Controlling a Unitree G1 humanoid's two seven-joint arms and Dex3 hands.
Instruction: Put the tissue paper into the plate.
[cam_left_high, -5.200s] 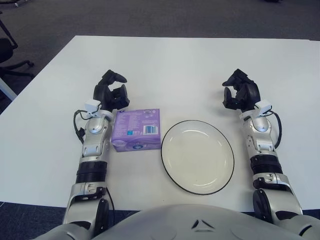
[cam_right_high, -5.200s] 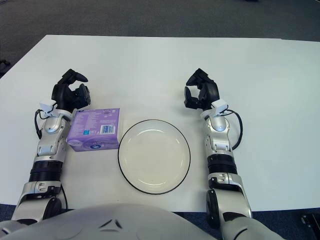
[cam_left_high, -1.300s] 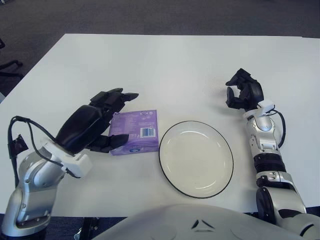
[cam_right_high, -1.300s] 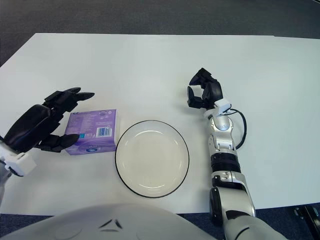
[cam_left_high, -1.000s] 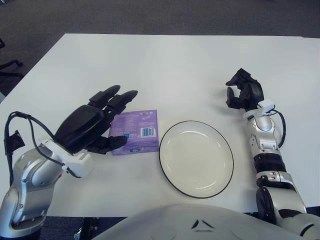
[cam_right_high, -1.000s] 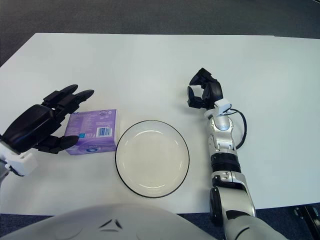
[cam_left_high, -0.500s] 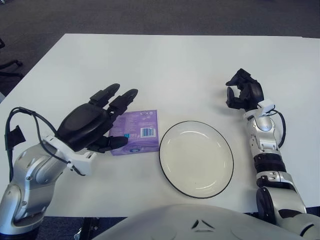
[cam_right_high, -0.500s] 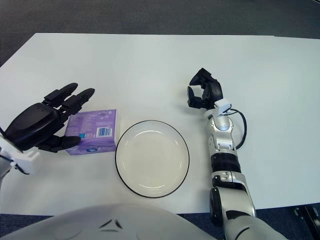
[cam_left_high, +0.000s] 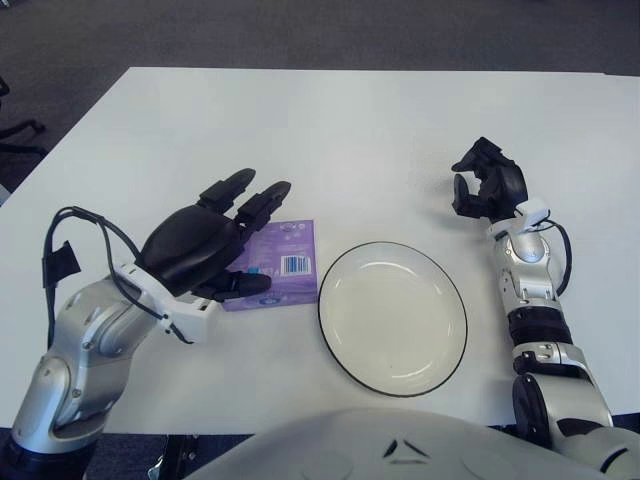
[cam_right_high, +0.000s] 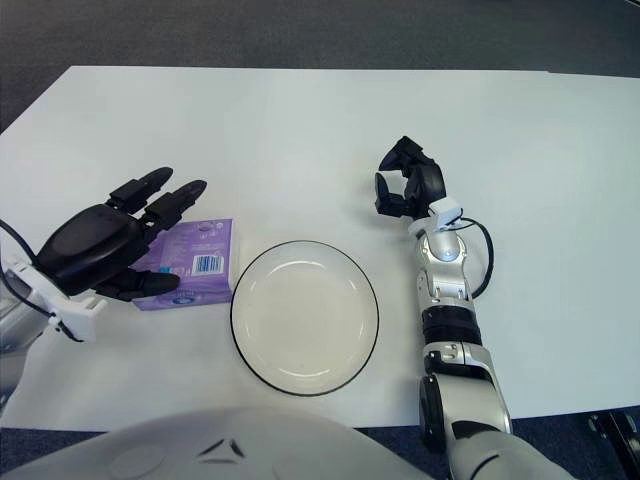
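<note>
**Left robot hand above the tissue pack, plate empty**

You see a white desk (cam_left_high: 330, 130) with dark carpet floor behind it. On the desk lies the purple tissue paper pack (cam_left_high: 285, 258), flat, just beside the left rim of the round plate (cam_left_high: 392, 316) with the black edge; the pack is outside the plate, and nothing is in the plate. Your left robot hand (cam_left_high: 205, 245) hangs over the left part of the pack, palm down, its fingers (cam_left_high: 262, 198) stretched out and spread, and the thumb is by the near edge of the pack. It grips nothing. Your right robot hand (cam_left_high: 484, 187) is to the right of the plate, resting near the desk, with curled fingers and nothing inside.
</note>
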